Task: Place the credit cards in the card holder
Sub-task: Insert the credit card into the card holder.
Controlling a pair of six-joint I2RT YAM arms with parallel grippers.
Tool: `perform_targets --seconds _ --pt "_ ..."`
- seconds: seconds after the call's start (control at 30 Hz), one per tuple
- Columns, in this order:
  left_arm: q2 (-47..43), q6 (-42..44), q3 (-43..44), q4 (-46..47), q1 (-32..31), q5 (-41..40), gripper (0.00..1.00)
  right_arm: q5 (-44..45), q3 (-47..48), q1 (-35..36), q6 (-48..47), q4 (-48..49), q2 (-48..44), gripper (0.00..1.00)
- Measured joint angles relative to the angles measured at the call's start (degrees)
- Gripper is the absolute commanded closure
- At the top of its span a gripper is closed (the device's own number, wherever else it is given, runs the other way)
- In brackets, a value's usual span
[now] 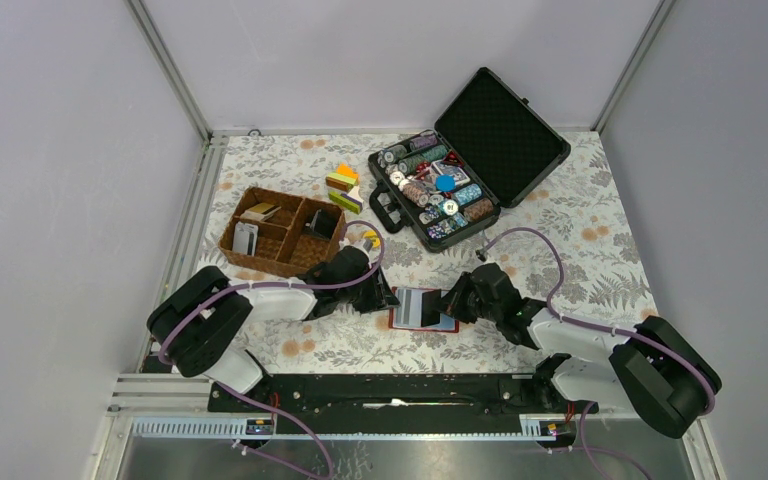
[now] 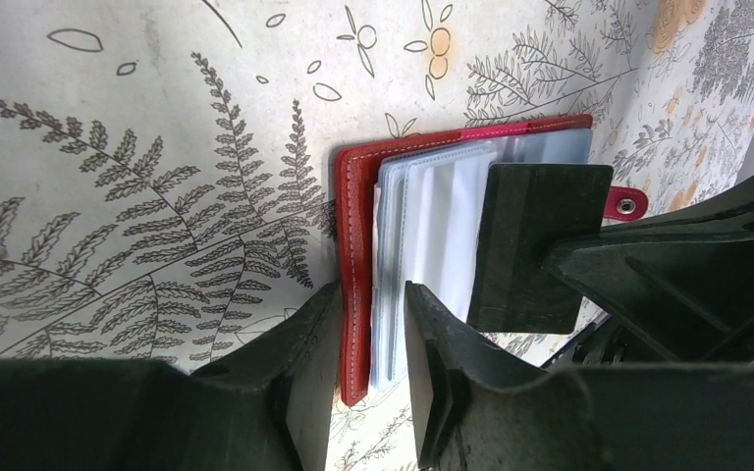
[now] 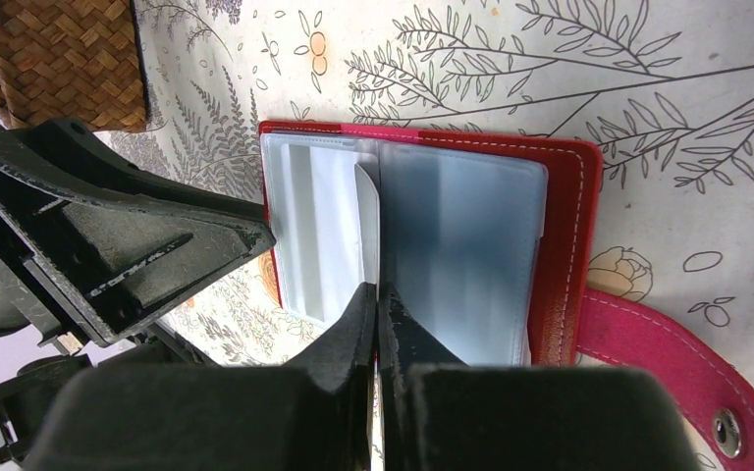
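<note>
The red card holder (image 1: 422, 310) lies open on the floral cloth between my two grippers, clear pockets up. My left gripper (image 2: 373, 299) is closing on its left edge: the red cover (image 2: 353, 196) and the clear sleeves sit between the fingers. My right gripper (image 3: 377, 289) is shut on a thin black credit card (image 3: 367, 221), seen edge on, standing upright over the pockets at the fold of the card holder (image 3: 565, 245). More credit cards, whitish (image 1: 245, 238), tan (image 1: 260, 212) and dark (image 1: 318, 225), lie in the basket. From above, the left gripper (image 1: 385, 297) and right gripper (image 1: 457, 300) flank the holder.
A brown wicker basket (image 1: 282, 232) stands left of the holder, and its corner shows in the right wrist view (image 3: 69, 59). An open black case of poker chips (image 1: 470, 150) sits at the back. Coloured blocks (image 1: 344, 187) lie between them. The holder's snap strap (image 3: 668, 373) lies flat.
</note>
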Motion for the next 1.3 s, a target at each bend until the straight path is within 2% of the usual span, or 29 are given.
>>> perform_targets --seconds 0.27,0.6,0.8,0.93,1.07,1.3 --pt "0.3 0.0 0.1 0.4 0.0 0.0 0.68 -0.1 0.0 0.0 0.9 0.7 1.2 1.0" --pt "0.8 0.0 0.1 0.8 -0.1 0.0 0.74 0.0 -1.9 0.0 4.3 5.6 2.8 1.0" --pt "0.9 0.0 0.1 1.0 -0.1 0.0 0.74 -0.8 -1.7 0.0 5.3 10.3 7.8 0.99" --pt "0.9 0.0 0.1 1.0 -0.1 0.1 0.74 -2.3 -0.3 0.0 5.4 11.8 10.9 0.8" --pt "0.9 -0.1 0.1 1.1 -0.1 0.0 0.74 -1.9 1.3 0.2 4.0 8.9 10.9 0.59" --pt "1.2 -0.5 -0.2 2.1 -1.0 0.2 0.73 2.5 5.6 0.5 -2.2 -4.0 5.7 0.42"
